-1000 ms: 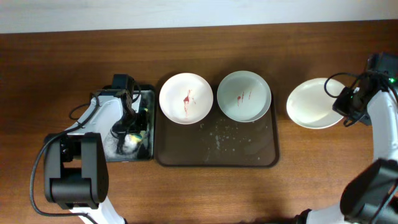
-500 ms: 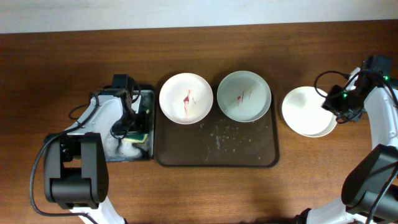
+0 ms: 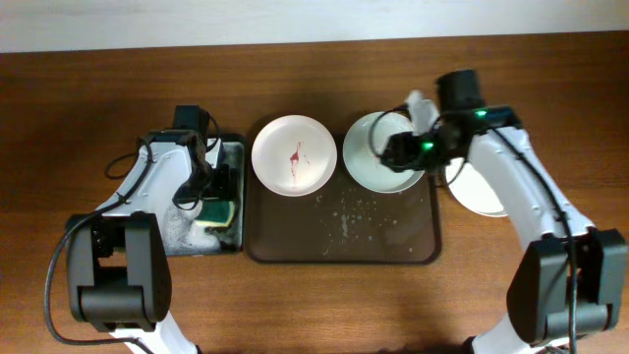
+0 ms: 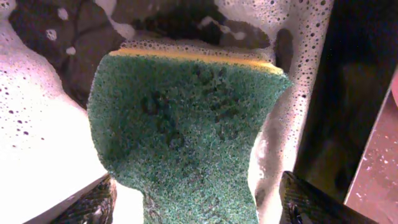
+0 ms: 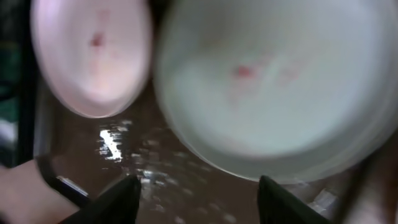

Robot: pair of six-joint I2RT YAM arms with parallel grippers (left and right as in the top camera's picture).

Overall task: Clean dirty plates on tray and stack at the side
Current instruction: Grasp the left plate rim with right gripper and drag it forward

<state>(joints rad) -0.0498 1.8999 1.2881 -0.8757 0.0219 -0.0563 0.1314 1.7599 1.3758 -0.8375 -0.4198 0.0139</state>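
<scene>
Two white plates with red smears sit on the back of the dark brown tray (image 3: pixel 342 236): the left plate (image 3: pixel 294 155) (image 5: pixel 93 53) and the right plate (image 3: pixel 378 172) (image 5: pixel 273 81). A third plate (image 3: pixel 482 197) lies on the table right of the tray, half hidden by my right arm. My right gripper (image 3: pixel 393 152) (image 5: pixel 202 199) hovers open over the right plate's near rim, holding nothing. My left gripper (image 3: pixel 201 192) (image 4: pixel 199 202) stands open over the green sponge (image 3: pixel 218 209) (image 4: pixel 186 124), with gaps between the sponge and both fingers.
The sponge lies in white suds in a narrow black tray (image 3: pixel 236 157) left of the brown tray. Wet droplets (image 3: pixel 349 211) speckle the brown tray's middle. Bare wooden table (image 3: pixel 314 305) runs along the front and far sides.
My right gripper let go of the plate on the right, opened, and swung left over the tray's right plate. My left gripper opened and released the sponge into the suds.
</scene>
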